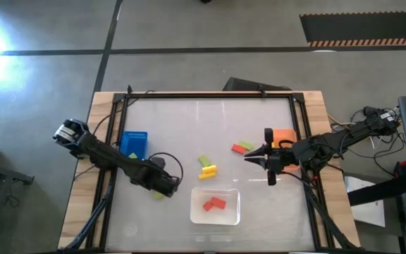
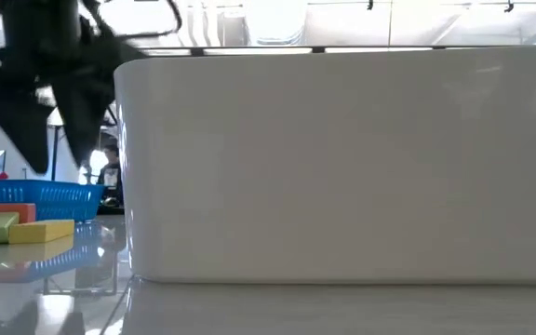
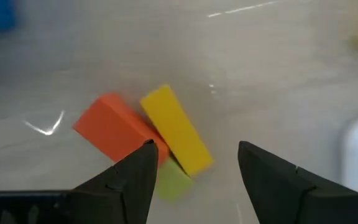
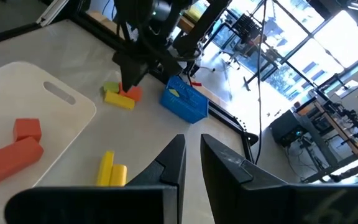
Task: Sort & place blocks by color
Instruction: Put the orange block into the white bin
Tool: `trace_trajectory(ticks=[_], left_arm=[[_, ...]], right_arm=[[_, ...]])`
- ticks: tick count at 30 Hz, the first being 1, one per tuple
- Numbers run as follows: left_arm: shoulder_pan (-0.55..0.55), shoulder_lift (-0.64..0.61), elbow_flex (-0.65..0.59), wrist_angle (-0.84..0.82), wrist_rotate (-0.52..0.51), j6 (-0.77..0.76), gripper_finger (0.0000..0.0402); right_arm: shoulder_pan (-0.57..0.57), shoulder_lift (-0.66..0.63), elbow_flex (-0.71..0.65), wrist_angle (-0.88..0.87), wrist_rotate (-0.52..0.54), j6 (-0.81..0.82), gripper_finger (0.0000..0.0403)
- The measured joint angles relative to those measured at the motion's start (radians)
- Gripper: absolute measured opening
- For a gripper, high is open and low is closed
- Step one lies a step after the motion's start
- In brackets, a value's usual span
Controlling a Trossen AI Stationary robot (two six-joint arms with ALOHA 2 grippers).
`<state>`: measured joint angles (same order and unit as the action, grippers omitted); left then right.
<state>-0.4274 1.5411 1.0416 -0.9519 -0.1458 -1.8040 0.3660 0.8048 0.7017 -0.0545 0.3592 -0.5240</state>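
Blocks lie in several small groups on the worktop (image 1: 111, 106). Two red blocks (image 1: 214, 204) are already in the white tray (image 1: 196, 215) at the near edge, a green and two yellow ones (image 1: 207, 166) lie just beyond it, and a red-and-green pair (image 1: 242, 147) sits nearer the orange bin (image 1: 283, 136).

My left pincer (image 3: 192, 163) hangs low over a tight cluster beside the blue bin (image 1: 134, 144): an orange block (image 3: 112, 132) and a yellow block (image 3: 174, 135) touching side by side, with a light green block (image 3: 174, 182) close against them. Its fingers stand apart, holding nothing, and the yellow block's near end lies between the tips.

My right pincer (image 4: 191, 163) waits above the worktop near the orange bin, its fingers almost together and empty.

As I judge it, sorting is partly done and the step in hand is picking from this cluster. The next move calls for lowering the left fingers so they straddle only the yellow block across its narrow width. Because the orange block presses against it, one finger may snag or drag that neighbour, so I should line up with the yellow block's slant before closing.
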Motion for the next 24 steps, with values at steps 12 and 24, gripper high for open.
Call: trace_trajectory(ticks=[12,24], left_arm=[[-0.002,-0.005,-0.097,-0.024,0.017,-0.094,0.0205],[-0.040,-0.005,-0.114,-0.027,0.037,-0.155,0.0205]], right_arm=[[0.000,-0.024,0.000,-0.023,0.004,-0.001,0.0038],[0.000,-0.026,0.000,-0.024,0.004,-0.002,0.0038]])
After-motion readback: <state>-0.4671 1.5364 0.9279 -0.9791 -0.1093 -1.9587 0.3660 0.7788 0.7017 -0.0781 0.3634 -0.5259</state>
